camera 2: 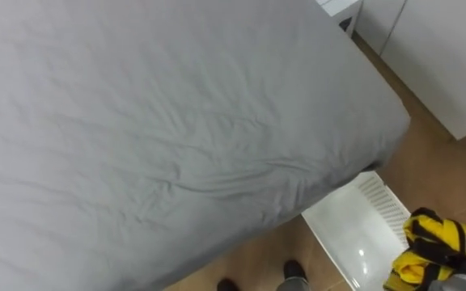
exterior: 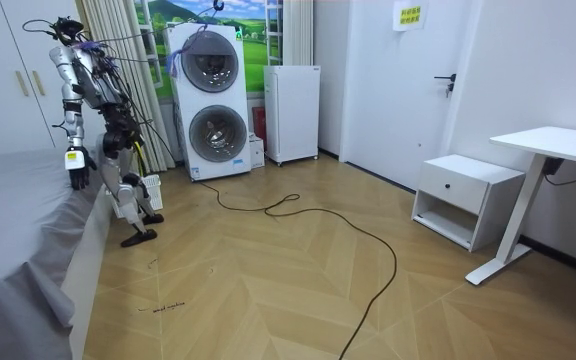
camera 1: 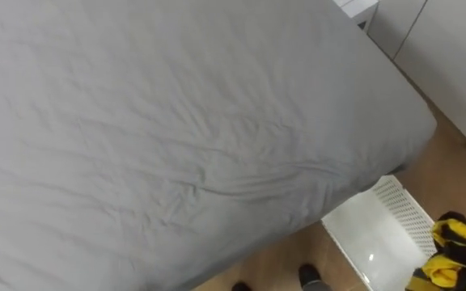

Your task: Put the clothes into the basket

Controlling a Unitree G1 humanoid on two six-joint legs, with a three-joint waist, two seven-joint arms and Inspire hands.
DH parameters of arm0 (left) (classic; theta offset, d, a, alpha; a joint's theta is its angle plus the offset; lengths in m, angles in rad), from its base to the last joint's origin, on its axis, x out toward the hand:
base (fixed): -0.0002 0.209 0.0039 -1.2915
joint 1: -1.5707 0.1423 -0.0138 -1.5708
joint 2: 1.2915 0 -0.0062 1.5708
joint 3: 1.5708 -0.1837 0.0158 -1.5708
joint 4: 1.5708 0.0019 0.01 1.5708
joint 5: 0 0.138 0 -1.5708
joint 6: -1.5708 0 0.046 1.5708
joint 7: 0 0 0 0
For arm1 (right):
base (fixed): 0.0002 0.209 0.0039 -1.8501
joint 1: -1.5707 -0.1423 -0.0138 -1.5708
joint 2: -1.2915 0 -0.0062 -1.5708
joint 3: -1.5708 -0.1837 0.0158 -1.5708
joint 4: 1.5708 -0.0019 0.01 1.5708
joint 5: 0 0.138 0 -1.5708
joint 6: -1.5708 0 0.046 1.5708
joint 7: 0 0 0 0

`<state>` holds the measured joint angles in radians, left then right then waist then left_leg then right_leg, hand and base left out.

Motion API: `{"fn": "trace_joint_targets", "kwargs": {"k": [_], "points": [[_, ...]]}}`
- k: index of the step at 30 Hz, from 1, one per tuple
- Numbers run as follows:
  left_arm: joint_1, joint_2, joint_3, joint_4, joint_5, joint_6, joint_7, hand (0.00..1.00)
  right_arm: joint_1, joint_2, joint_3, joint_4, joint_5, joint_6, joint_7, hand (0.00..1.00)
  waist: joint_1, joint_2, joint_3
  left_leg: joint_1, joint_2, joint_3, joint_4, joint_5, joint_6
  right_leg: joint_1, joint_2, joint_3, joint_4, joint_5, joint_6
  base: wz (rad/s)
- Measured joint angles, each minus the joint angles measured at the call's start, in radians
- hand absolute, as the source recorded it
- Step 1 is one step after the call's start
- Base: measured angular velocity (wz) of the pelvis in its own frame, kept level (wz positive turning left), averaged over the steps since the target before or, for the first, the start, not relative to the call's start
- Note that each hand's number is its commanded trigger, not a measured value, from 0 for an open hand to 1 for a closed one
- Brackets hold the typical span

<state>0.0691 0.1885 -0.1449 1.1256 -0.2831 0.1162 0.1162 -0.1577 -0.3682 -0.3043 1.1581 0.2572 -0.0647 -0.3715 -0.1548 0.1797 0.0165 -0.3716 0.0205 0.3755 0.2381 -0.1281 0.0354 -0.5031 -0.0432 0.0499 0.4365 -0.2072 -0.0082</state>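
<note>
Yellow garment [camera 1: 458,257] at corner of white basket [camera 1: 370,234] beside grey bed [camera 1: 176,121]; left hand [exterior: 78,172] low, state untellable.

Basket [camera 1: 403,208], yellow clothes [camera 1: 458,242] partly off-frame

Floor gap [camera 1: 451,162] btwn bed [camera 1: 176,121] & wardrobe [camera 1: 459,65] clear; basket [camera 1: 403,206] round the corner, tight vs bed edge.

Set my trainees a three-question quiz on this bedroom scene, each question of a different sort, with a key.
1. True or false: a pile of clothes lies on the bed.
2. The white basket stands: A) on the bed, B) on the floor beside the bed, C) on a chair.
3. Fill in: the garment at the basket's end is black and ____.
Key: 1 false; 2 B; 3 yellow.
</note>
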Motion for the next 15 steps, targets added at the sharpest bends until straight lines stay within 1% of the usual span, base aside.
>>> {"fn": "trace_joint_targets", "kwargs": {"k": [4,8,15], "points": [[0.001,0.000,0.000,-0.002,-0.001,0.000,0.000,0.00,0.012,0.000,0.000,0.009,0.017,-0.001,0.004,0.00,0.001,0.000,0.0002,0.002,0.000,-0.005,0.000,0.000,0.000,0.008,-0.007,-0.025,-0.005,0.000,-0.001,0.07],[0.005,0.000,0.000,-0.003,-0.010,-0.003,0.000,0.00,0.021,0.000,0.000,0.009,0.025,-0.010,0.004,0.00,0.001,0.000,0.0006,0.008,-0.001,-0.005,-0.001,0.000,0.000,0.014,-0.009,-0.028,-0.006,-0.001,-0.001,0.00],[0.006,0.002,0.000,-0.008,-0.018,-0.009,0.000,0.00,0.023,0.000,0.000,0.010,0.049,-0.010,0.004,0.00,0.001,-0.003,0.0027,0.008,-0.001,-0.004,-0.002,0.000,0.000,0.016,-0.016,-0.034,-0.004,-0.008,-0.001,0.01]]}}
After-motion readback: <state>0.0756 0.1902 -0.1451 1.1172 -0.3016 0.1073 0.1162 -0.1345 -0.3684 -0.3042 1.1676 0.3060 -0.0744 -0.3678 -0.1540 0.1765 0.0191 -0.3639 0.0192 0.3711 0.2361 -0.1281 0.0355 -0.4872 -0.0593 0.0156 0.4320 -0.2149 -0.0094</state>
